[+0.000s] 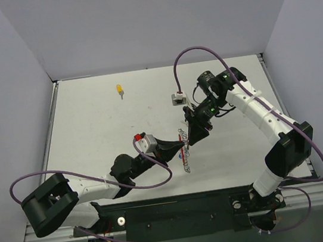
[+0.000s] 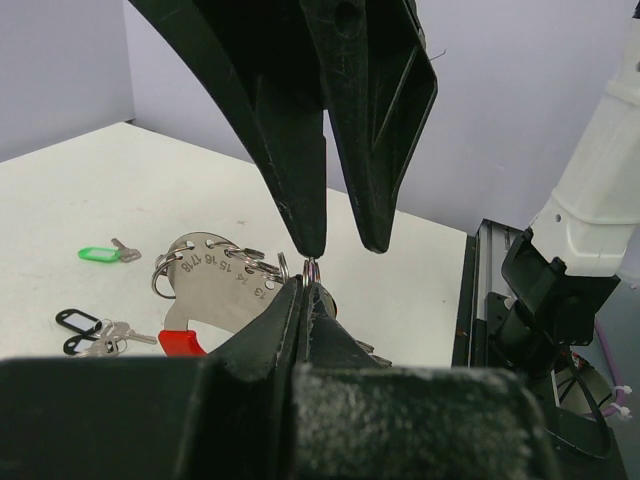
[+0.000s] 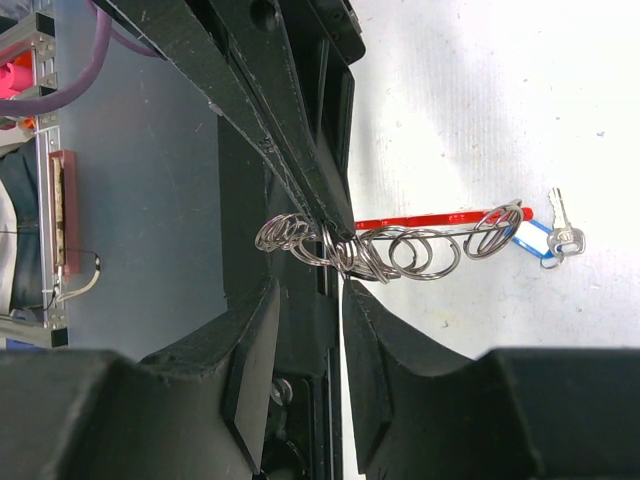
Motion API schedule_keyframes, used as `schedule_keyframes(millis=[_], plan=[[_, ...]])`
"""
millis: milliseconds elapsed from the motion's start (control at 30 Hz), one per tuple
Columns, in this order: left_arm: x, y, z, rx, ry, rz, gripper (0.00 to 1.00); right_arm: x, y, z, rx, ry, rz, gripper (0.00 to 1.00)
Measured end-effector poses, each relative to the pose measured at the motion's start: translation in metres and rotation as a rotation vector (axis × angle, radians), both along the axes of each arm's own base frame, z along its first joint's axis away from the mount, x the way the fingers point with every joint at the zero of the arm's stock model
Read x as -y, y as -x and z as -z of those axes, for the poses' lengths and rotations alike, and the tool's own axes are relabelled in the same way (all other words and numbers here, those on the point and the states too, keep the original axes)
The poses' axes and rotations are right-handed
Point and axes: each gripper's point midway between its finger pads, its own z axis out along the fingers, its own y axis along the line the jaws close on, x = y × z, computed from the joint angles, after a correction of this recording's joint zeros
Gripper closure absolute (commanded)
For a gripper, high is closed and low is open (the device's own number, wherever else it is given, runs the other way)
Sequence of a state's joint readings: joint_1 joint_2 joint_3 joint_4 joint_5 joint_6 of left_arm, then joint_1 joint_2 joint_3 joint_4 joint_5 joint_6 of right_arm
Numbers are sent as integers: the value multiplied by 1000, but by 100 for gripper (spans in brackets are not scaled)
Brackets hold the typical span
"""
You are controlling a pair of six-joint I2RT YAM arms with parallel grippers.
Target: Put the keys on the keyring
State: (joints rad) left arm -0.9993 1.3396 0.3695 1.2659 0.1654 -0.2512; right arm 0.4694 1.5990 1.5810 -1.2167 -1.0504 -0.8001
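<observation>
The keyring (image 1: 184,152) is a thin loop with a red section (image 3: 430,218), a numbered silver plate (image 2: 215,275) and several silver rings (image 3: 405,252). My left gripper (image 2: 306,287) is shut on one of those rings and holds the keyring on edge above the table. My right gripper (image 3: 310,288) is open, its tips just above the left gripper's tips (image 1: 193,138) and next to the rings. A blue-tagged key (image 3: 545,240) lies on the table beneath the keyring. A green-tagged key (image 2: 100,253) and black-tagged keys (image 2: 85,330) lie on the table. A yellow-tagged key (image 1: 120,90) lies far left.
The white table (image 1: 91,137) is walled by grey panels. A small white block (image 1: 177,99) on the purple cable sits behind the right gripper. The metal rail (image 1: 180,211) with the arm bases runs along the near edge.
</observation>
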Motion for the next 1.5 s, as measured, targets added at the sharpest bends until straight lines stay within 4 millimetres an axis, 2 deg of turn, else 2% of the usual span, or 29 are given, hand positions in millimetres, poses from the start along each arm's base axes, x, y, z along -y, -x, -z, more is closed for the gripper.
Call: schedule_keyframes(millis=[400, 667, 767, 1167, 1500], plan=[[0, 0, -3, 4, 6, 0, 100, -3, 1, 6, -1, 15, 0, 74], [0, -1, -3, 3, 7, -2, 100, -2, -2, 7, 11, 23, 2, 91], [-1, -2, -3, 2, 8, -6, 100, -2, -2, 8, 15, 25, 1, 100], [-2, -3, -5, 0, 13, -12, 100, -3, -4, 9, 24, 25, 3, 100], [-7, -6, -15, -6, 47, -38, 100, -6, -4, 14, -9, 14, 22, 100]])
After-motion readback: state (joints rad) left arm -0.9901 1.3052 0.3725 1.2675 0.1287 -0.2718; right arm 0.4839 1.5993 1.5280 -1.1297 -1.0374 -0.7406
